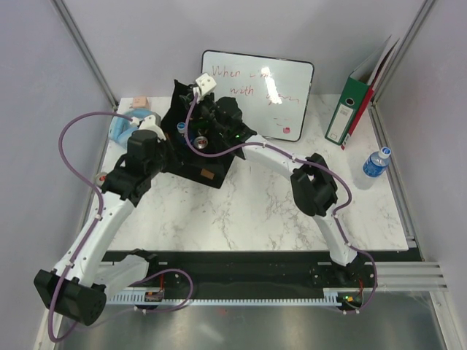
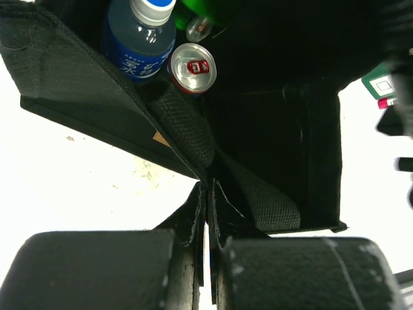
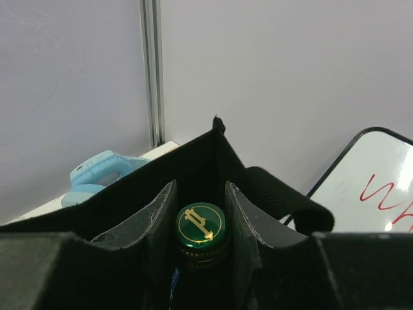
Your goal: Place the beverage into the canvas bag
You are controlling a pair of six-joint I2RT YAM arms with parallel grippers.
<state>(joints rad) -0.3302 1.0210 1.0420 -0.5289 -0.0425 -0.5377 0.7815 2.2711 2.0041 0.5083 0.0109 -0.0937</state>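
Note:
The black canvas bag (image 1: pixel 195 165) stands at the back left of the table, its tan label facing front. My left gripper (image 1: pixel 166 146) is shut on the bag's near rim by the handle (image 2: pixel 208 194). Inside the bag (image 2: pixel 277 129) stand a blue-labelled water bottle (image 2: pixel 139 45) and a red can (image 2: pixel 192 67). My right gripper (image 1: pixel 211 120) is over the bag's mouth. Its fingers (image 3: pixel 161 216) flank the gold-marked cap of a green bottle (image 3: pixel 201 224) and hold it by the neck between the bag's walls (image 3: pixel 193 155).
A second water bottle (image 1: pixel 375 163) stands at the table's right edge. A whiteboard (image 1: pixel 273 91) leans at the back, with a green and red binder (image 1: pixel 352 109) to its right. A light blue object (image 1: pixel 125 128) lies left of the bag.

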